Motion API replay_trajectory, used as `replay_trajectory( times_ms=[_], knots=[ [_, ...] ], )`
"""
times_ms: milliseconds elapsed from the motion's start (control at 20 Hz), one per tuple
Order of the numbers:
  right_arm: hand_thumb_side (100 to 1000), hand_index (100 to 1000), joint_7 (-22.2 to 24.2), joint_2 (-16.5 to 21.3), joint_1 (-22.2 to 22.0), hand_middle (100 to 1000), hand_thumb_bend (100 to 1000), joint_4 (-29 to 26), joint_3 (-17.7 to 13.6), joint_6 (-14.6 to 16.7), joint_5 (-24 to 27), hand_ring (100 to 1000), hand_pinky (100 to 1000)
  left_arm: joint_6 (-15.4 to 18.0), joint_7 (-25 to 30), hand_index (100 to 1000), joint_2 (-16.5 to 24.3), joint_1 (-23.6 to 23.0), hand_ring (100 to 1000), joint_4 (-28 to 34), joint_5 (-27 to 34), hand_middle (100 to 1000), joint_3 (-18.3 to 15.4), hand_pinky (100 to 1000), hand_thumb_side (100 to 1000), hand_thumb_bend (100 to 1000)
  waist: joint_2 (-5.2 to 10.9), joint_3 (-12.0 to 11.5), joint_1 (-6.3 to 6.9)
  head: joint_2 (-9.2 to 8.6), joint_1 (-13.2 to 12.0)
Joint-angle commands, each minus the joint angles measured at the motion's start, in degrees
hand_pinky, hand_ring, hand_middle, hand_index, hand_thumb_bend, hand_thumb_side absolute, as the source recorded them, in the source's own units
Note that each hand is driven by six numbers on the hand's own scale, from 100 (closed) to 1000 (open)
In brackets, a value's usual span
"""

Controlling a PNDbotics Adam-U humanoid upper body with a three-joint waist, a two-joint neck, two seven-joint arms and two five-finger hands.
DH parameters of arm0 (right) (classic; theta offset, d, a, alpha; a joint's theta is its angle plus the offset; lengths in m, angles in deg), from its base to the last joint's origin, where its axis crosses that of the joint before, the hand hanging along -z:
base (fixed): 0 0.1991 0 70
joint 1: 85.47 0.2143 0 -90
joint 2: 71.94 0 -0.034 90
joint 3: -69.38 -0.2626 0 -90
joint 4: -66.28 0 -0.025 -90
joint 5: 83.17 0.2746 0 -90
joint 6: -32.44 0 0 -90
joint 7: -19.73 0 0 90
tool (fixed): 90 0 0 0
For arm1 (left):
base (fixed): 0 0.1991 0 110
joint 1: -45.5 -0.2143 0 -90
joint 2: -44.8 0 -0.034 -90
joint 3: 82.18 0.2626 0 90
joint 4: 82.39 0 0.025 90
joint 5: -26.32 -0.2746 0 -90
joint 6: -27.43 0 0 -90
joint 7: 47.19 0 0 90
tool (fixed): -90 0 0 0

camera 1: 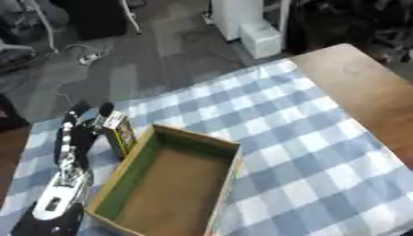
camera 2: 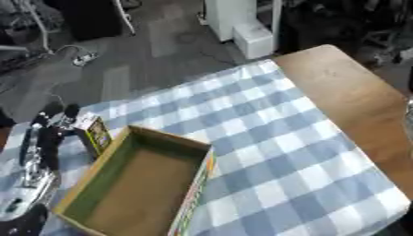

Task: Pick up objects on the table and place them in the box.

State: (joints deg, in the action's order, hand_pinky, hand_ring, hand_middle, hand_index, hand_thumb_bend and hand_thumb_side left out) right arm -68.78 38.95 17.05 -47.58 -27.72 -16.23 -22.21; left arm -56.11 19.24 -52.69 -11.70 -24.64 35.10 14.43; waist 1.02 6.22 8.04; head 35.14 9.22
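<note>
An open cardboard box [camera 1: 229, 144] with a green inner wall lies on the checked cloth, and I see nothing inside it. Just left of its far corner stands a small yellow and dark carton [camera 1: 120, 132]. My left hand [camera 1: 79, 133] is against the carton's left side, its black fingers open beside it. The left arm runs down to the lower left corner. A sliver of my right hand shows at the right edge of the right eye view.
A blue and white checked cloth [camera 1: 290, 133] covers most of the table. Bare wooden tabletop [camera 2: 347, 87] shows at the right. Beyond the far edge are grey floor, cables and a white unit [camera 1: 256, 32].
</note>
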Motion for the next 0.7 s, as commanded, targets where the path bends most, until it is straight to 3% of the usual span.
replay_trajectory(
  times_ms=[50, 350, 700],
  knots=[
    [1000, 499, -0.12, 1.38, 1.4, 421, 100, -0.74, -0.64, -0.22, -0.05, 382, 441, -0.22, 1.86, 944, 1.43, 1.47, 715, -0.8, -4.19, 868, -0.24, 593, 532, 1000, 0.4, 0.06, -0.25, -0.84, 0.81],
    [1000, 499, -0.35, 1.54, 1.62, 421, 100, -0.74, -0.72, -0.36, 0.2, 382, 441, -1.11, 5.49, 983, 2.08, 1.97, 736, -3.01, -11.56, 902, -0.67, 620, 480, 1000, 0.46, 0.2, -0.18, -1.1, 1.05],
    [1000, 499, -0.5, 1.62, 1.73, 421, 100, -0.74, -0.8, -0.46, 0.38, 382, 440, -1.61, 6.63, 979, 2.23, 2.3, 734, -4.16, -15.61, 903, -0.98, 611, 462, 1000, 0.51, 0.28, -0.17, -1.28, 1.17]
  ],
)
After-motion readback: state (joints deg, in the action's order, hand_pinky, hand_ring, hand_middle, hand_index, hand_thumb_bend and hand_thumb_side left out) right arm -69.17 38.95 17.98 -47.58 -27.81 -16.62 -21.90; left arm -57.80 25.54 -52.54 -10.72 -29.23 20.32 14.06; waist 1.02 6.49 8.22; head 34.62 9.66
